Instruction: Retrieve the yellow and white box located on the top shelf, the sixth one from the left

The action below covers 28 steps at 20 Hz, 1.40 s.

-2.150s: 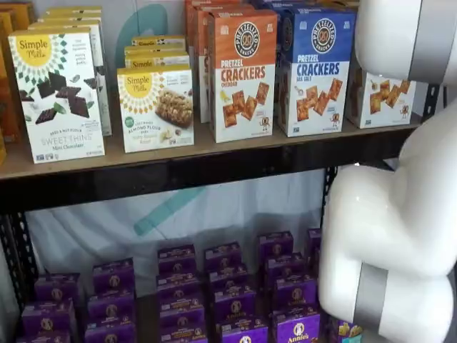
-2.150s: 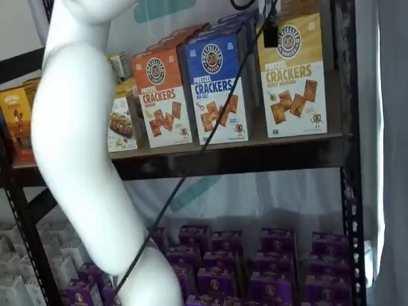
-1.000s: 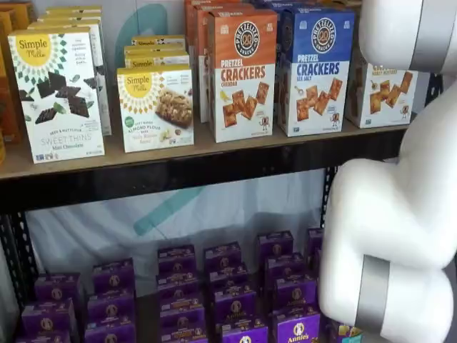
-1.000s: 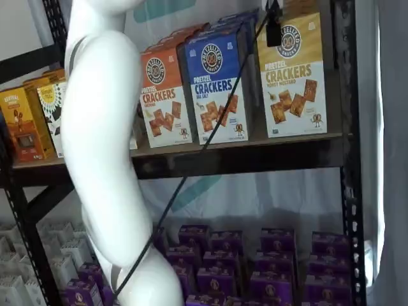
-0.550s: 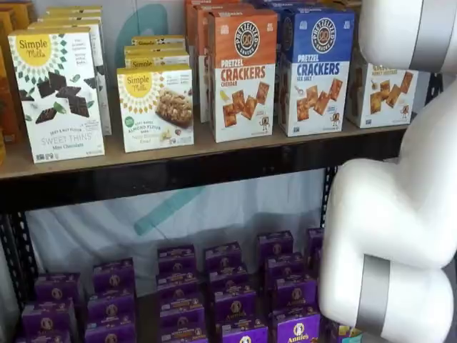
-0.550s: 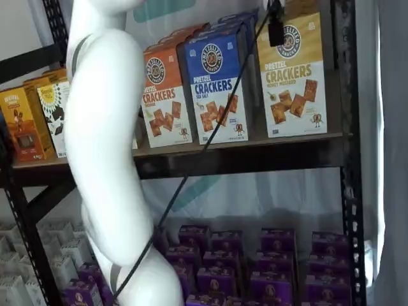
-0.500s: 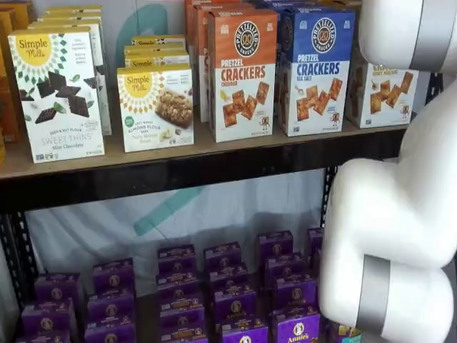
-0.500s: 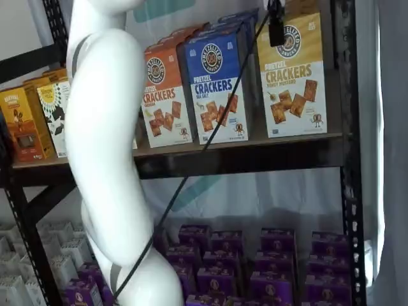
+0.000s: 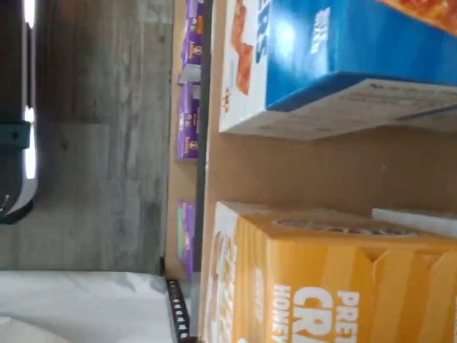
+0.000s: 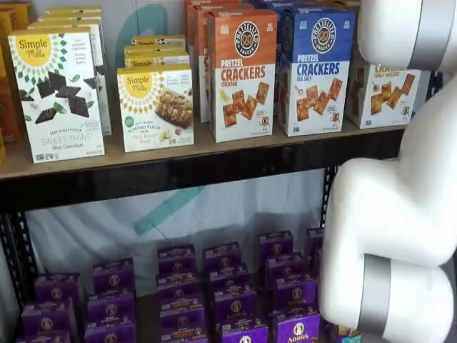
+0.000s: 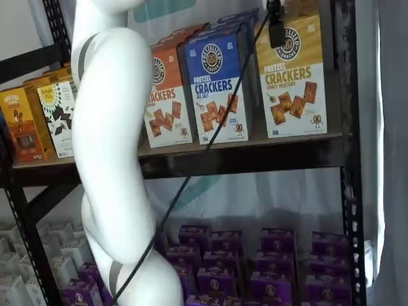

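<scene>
Up close, the wrist view is turned on its side and shows the yellow and white box [image 9: 335, 286] standing on the tan board of the top shelf [image 9: 300, 168], with bare board between it and a blue-topped crackers carton [image 9: 343, 50]. Both stand near the shelf's front edge, and past that edge are purple boxes [image 9: 189, 121] and a grey floor [image 9: 100, 143]. No fingers appear in this view. Next, in a shelf view, the white arm [image 10: 400, 214] fills the side nearest the camera and covers the upper part of the yellow and white box [image 10: 382, 96]. Its white lower part with pictured crackers shows at the end of the top shelf [image 10: 178, 171], just beside the blue-topped crackers carton [image 10: 314, 71]. An orange-topped crackers carton [image 10: 241, 75] comes next along the front edge, then two white snack boxes [image 10: 155, 107]. Rows of purple boxes [image 10: 228, 286] sit on the level below. Finally, in a shelf view, the yellow and white box [image 11: 293, 83] stands upright at the shelf's end by the black upright [image 11: 347, 127], close to the front rail. The claw [image 11: 275, 29] hangs as a black piece from the upper edge in front of the box's yellow part, and a black cable [image 11: 210, 140] trails down from it. Its jaws are spread wide and grip nothing.
</scene>
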### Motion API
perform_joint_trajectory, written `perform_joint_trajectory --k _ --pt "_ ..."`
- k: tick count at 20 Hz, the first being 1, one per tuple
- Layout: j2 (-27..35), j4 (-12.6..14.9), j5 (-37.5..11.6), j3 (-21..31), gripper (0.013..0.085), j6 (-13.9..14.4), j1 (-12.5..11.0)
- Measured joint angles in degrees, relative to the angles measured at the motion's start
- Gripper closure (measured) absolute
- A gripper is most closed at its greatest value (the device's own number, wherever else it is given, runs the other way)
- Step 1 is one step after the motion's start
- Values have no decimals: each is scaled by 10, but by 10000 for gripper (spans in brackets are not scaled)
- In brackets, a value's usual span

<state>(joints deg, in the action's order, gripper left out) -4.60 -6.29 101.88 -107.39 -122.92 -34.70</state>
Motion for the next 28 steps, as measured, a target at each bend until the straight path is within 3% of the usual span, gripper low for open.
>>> perform_joint_trajectory --k 10,14,28 --pt "-5 10 8 9 130 5 7" --pt "-5 8 12 5 250 3 5" --pt "-7 12 20 -5 250 -10 -8"
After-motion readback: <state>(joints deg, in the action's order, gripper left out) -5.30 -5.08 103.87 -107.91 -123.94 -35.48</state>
